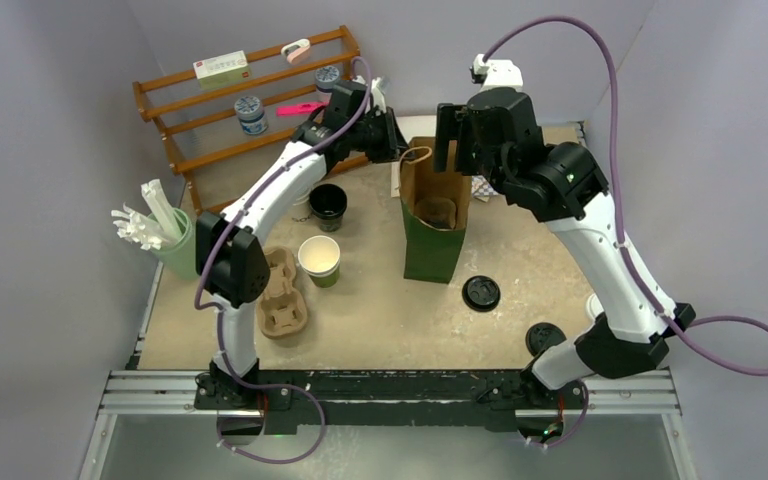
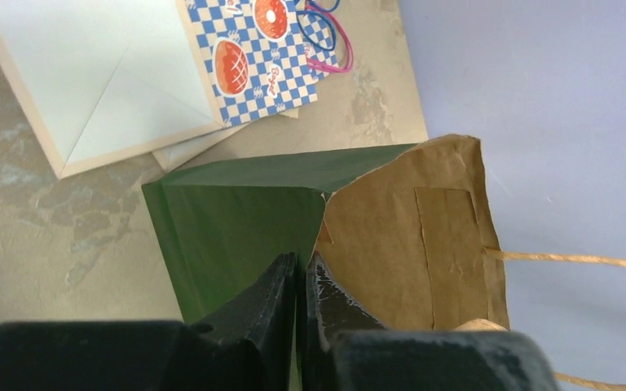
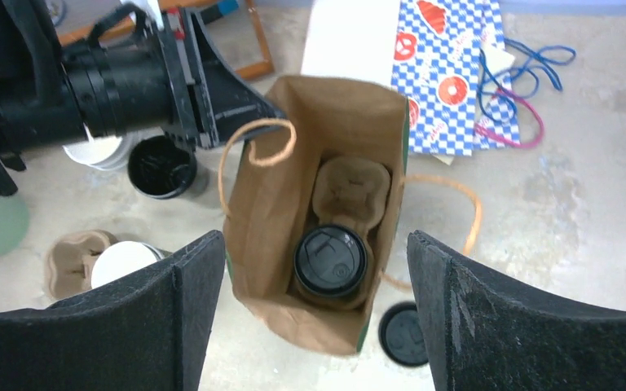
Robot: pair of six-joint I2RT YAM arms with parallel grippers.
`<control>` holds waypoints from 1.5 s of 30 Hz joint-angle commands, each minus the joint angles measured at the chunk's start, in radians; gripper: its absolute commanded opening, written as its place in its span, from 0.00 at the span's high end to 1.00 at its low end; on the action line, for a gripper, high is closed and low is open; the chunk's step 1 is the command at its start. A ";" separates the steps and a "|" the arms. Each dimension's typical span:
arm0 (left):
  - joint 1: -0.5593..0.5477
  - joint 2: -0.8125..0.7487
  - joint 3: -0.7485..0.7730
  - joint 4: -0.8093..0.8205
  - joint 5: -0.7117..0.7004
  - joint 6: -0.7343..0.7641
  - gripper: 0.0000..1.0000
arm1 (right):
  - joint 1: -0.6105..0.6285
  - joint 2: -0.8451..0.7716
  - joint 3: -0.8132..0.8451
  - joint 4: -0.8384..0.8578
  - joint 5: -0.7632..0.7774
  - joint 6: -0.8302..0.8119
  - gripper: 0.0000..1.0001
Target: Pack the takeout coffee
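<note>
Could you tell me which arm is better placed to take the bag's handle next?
Probably right: the right gripper hangs open above the bag, while the left gripper is shut on its rim.

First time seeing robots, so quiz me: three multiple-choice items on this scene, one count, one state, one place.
1. How many loose black lids lie on the table? A) none B) two C) five
2. The right gripper is: A) open B) shut on a lid C) shut, empty
3. Where is the lidded coffee cup? A) on the table B) in the right gripper C) in the paper bag
Key: 1B, two show from above; 2A, its fingers stand wide apart; 3C, its lid shows inside the bag.
</note>
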 commanded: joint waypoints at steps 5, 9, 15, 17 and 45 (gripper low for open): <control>-0.025 0.051 0.188 0.023 -0.009 0.052 0.63 | -0.008 -0.052 0.028 -0.198 0.155 0.130 0.07; -0.021 -0.037 0.180 0.011 -0.091 0.145 0.30 | -0.008 -0.060 0.052 -0.226 0.106 0.122 0.05; -0.021 -0.166 0.164 -0.072 -0.174 0.237 0.19 | -0.009 -0.185 -0.121 -0.100 -0.035 0.088 0.05; -0.020 -0.225 0.128 -0.101 -0.220 0.247 0.17 | -0.009 -0.203 -0.134 -0.083 -0.052 0.083 0.13; -0.012 -0.860 -0.695 -0.402 -0.681 0.082 0.42 | -0.009 -0.481 -0.795 -0.060 -0.068 0.431 0.34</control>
